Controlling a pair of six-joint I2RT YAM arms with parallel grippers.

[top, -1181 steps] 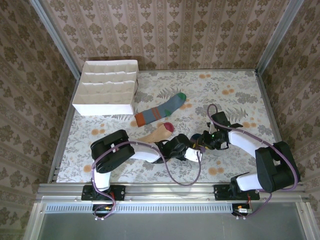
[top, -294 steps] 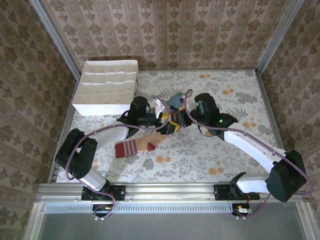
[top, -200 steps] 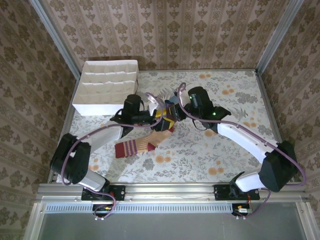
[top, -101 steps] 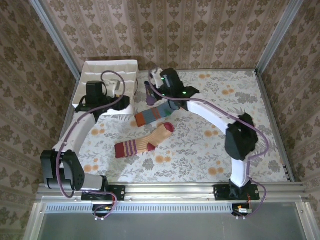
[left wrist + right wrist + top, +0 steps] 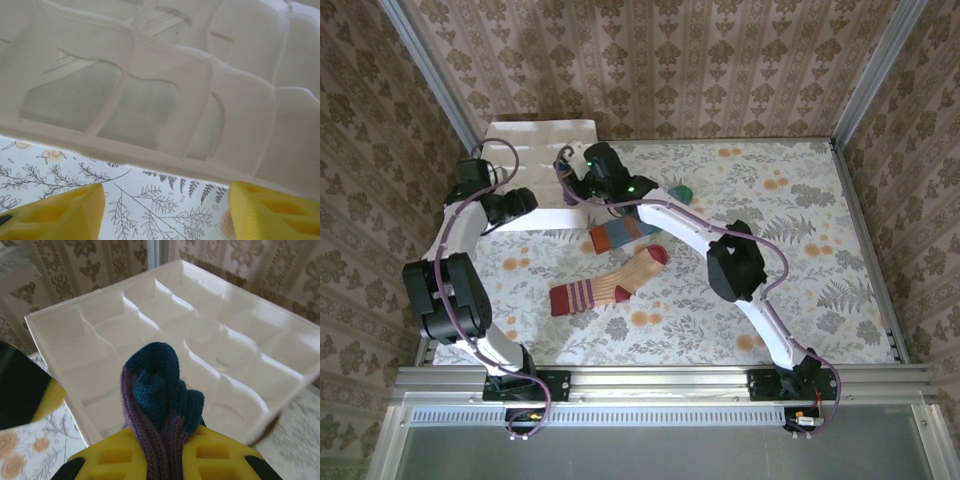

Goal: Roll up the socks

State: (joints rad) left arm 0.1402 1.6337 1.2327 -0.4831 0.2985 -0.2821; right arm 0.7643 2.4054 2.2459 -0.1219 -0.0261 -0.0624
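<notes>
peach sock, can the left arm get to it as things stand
Probably yes: the peach sock lies uncovered on the table, clear of the right arm, and the left hand is open.

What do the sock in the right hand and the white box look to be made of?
The purple-and-teal sock: knitted yarn, matte, with ribbed stitch rows plain to see; the fibre type can't be told. The white box: probably thin fabric or soft plastic sheet, matte and slightly translucent, since its partitions bow and waver rather than stand straight. Which of the two, I can't settle.
</notes>
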